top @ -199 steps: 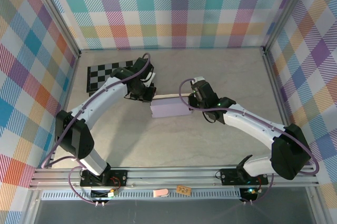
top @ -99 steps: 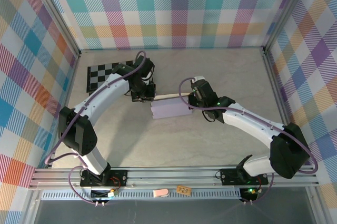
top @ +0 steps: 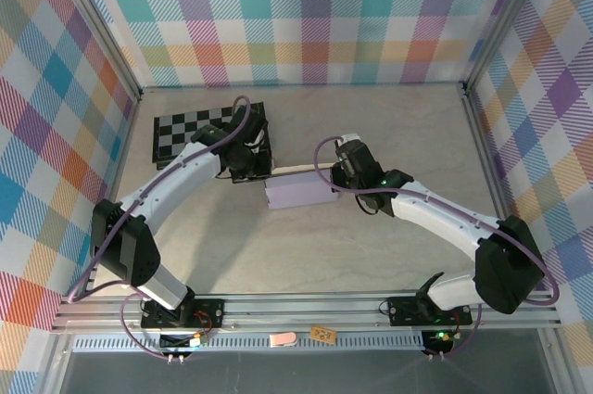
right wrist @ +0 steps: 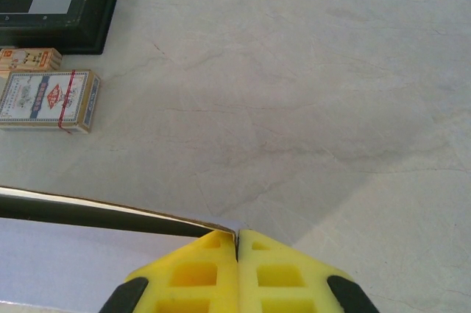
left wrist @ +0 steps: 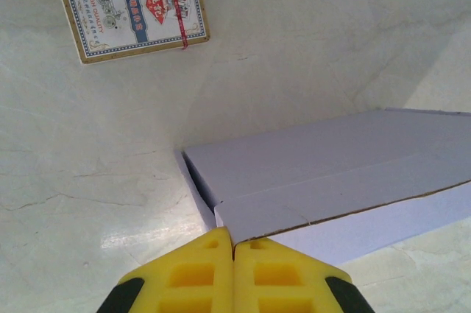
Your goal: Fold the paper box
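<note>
Paper box [top: 299, 193] centre frame in the top view, lavender, half formed. My left gripper [left wrist: 234, 241]: fingers pressed together, empty, tips at its seam corner. My right gripper [right wrist: 238, 238]: likewise closed, against the raised flap edge. Best: press slowly along creases, bracing the opposite end.

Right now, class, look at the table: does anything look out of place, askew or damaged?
Only the paper box: in the left wrist view its end gapes, a dark gap showing under the top panel, so it is not fully closed. Nothing is spilled.
</note>
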Tool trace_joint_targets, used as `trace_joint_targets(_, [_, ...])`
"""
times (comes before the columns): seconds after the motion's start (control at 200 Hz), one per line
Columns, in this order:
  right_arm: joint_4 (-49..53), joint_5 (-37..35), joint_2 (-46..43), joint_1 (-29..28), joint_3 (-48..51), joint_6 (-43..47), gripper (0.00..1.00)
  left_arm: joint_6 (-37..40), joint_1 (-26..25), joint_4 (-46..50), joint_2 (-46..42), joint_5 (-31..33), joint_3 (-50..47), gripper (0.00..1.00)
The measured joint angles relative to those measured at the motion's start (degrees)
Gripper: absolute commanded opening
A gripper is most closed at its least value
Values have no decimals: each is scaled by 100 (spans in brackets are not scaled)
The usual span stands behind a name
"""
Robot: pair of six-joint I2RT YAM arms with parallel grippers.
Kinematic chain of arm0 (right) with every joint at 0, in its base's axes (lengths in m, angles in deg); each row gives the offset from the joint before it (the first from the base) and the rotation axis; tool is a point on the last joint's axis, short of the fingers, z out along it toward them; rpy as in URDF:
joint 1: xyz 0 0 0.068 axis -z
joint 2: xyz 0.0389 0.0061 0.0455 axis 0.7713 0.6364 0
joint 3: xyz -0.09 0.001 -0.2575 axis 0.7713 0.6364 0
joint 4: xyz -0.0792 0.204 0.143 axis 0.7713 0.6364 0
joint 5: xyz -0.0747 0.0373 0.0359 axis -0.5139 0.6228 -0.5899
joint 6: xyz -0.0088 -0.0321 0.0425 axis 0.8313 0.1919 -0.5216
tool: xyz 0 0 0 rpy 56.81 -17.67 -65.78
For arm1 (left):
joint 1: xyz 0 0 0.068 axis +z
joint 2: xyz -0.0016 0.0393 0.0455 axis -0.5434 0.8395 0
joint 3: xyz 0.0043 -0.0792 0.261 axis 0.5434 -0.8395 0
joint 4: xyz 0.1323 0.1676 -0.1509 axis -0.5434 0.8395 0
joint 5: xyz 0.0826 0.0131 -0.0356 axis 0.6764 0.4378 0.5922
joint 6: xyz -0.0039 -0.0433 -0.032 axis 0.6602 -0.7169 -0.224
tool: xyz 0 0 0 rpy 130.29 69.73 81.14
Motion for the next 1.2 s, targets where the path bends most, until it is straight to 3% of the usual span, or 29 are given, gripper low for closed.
trace_joint_targets(0.465, [-46,-59,20,0,2,2,0,42,-168,-1082,-669,308,-999,0])
trace_joint_targets(1.2, [-68,-210,173,-7,-107,4,0,164,-466,-1694,-1235,619,-1759,0])
